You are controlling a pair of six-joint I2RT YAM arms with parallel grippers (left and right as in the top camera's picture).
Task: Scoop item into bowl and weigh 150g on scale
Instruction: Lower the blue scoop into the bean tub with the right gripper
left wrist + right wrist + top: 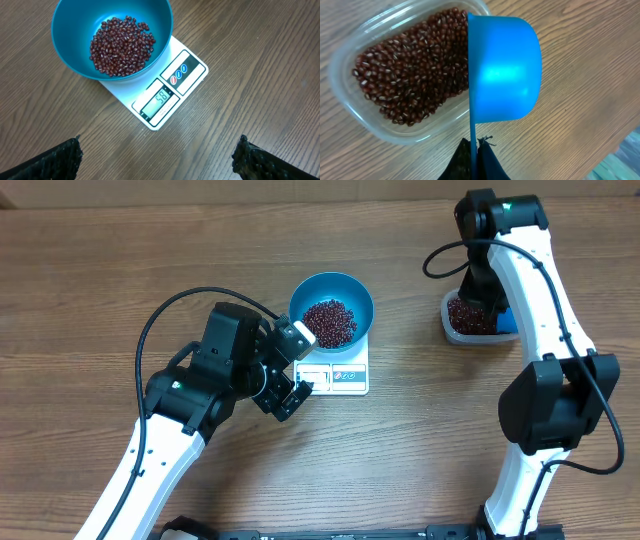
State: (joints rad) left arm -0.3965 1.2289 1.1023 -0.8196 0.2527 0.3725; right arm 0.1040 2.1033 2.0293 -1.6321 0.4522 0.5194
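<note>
**Beans heaped in the blue bowl on the scale; scoop held at the tub**

The beans [122,46] were small, oval and dark red-brown, many with a pale fleck. They lay in a loose, shallow heap across the bottom of the bowl [67,35]. The heap covered the floor of the bowl and left its smooth blue walls bare. The bowl was round, deep and plain. It sat on the white scale [192,75] and covered most of the platform. Only the edge strip with the display window and the coloured buttons showed. Dark digits stood in the window.

The left gripper [157,160] hovered above the wooden table [100,260] just beside the display edge of the scale. Its jaws were spread wide and held nothing.

More of the same beans filled the clear plastic tub [350,100], well apart to the right. The right gripper [475,162] had its jaws pressed together on the thin handle of the blue scoop [505,75]. The scoop was turned on its side at the end of the tub, its open face toward the beans there. Whether it touched them could not be told.
</note>
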